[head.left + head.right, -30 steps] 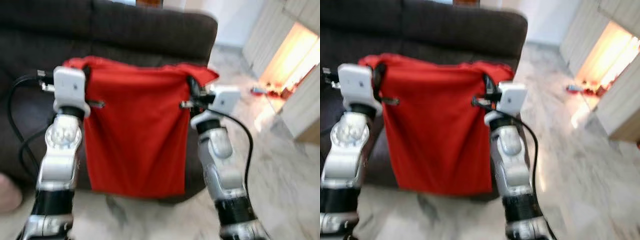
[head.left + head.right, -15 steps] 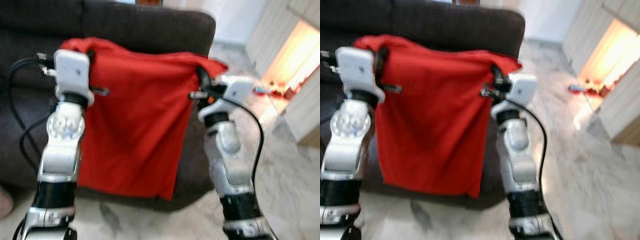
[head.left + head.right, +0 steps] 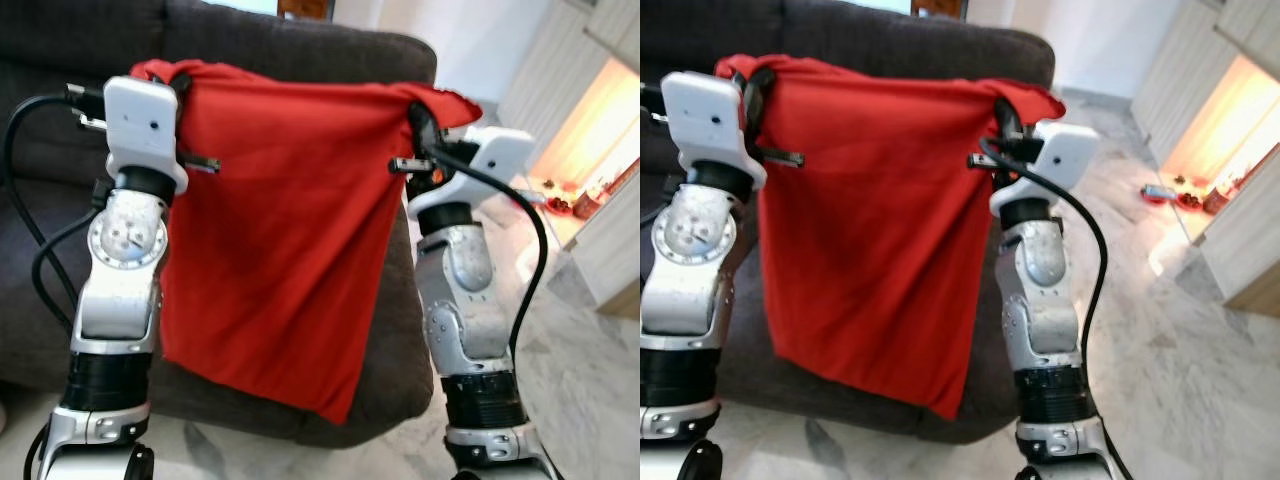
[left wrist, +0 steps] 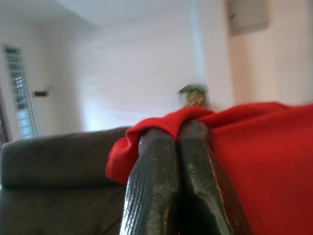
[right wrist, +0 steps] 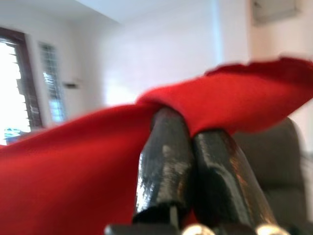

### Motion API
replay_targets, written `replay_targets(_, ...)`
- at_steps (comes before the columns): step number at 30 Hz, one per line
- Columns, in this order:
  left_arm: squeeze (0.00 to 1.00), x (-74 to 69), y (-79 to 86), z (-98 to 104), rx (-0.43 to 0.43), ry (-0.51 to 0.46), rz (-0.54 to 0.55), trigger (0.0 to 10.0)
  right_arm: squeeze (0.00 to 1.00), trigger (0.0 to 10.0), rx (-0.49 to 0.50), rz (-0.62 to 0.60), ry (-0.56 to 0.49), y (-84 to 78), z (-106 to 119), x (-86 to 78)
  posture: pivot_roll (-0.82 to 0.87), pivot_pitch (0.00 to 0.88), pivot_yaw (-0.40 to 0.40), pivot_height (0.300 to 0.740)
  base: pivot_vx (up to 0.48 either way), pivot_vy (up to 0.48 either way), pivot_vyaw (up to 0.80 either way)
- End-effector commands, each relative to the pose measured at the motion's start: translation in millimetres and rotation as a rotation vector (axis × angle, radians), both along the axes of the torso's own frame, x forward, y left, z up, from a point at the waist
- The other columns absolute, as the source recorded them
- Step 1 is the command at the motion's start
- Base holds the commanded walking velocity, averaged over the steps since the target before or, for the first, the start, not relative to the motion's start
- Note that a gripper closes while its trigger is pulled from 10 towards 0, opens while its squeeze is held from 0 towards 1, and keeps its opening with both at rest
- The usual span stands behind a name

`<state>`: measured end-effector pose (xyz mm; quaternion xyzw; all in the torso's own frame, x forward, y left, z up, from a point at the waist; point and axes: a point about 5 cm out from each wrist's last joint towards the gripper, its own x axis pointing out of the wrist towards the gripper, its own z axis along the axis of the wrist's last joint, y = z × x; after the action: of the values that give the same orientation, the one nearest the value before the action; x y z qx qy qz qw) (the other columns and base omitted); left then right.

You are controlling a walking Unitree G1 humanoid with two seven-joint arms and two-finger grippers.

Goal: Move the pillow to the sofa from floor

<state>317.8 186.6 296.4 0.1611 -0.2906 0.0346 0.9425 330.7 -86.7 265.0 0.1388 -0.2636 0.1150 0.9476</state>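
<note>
A flat red pillow (image 3: 280, 230) hangs in the air between my two raised arms, in front of the dark brown sofa (image 3: 300, 55). My left gripper (image 3: 178, 82) is shut on its upper left corner, and the wrist view shows the red pillow (image 4: 264, 147) bunched over the pressed fingers (image 4: 195, 166). My right gripper (image 3: 415, 105) is shut on the upper right corner, red pillow (image 5: 73, 161) draped over its fingers (image 5: 166, 156). The pillow's lower edge hangs slanted, lowest at the right, level with the sofa's seat front.
The sofa's backrest (image 3: 1035, 60) rises just behind the pillow. Pale marble floor (image 3: 590, 370) stretches to my right. Wooden cabinets (image 3: 1250, 180) and small items on the floor (image 3: 1165, 192) stand at the far right in bright light.
Both arms have lifted the pillow higher and closer to the sofa back. The camera has steadied and the picture is sharper. Both grips are unchanged.
</note>
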Motion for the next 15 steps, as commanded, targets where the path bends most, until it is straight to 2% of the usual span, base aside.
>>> replay_targets(1, 0.0, -5.8, -14.3, 15, 0.007, -0.071, -0.051, 10.0, 0.0, 10.0, 0.04, -0.054, -0.168, -17.5, 36, -10.8, 0.17, 0.0, -0.146, 0.74, 0.281, 0.0, 0.0)
replay_targets(8, 0.0, -6.8, -15.7, 16, 0.007, -0.076, -0.05, 10.0, 0.0, 10.0, 0.038, -0.031, -0.164, -14.9, 36, -11.3, 0.17, 0.0, -0.151, 0.74, 0.284, 0.0, 0.0)
replay_targets(11, 0.0, -7.3, -14.5, 15, 0.006, -0.074, -0.045, 10.0, 0.0, 10.0, 0.016, 0.024, -0.162, -5.2, 34, -13.2, 0.17, 0.0, -0.155, 0.74, 0.284, 0.0, 0.0)
replay_targets(15, 0.0, -7.2, -14.3, 15, 0.005, -0.072, -0.042, 10.0, 0.0, 10.0, -0.002, 0.045, -0.14, -1.0, 29, -11.5, 0.18, 0.0, -0.158, 0.74, 0.289, 0.0, 0.0)
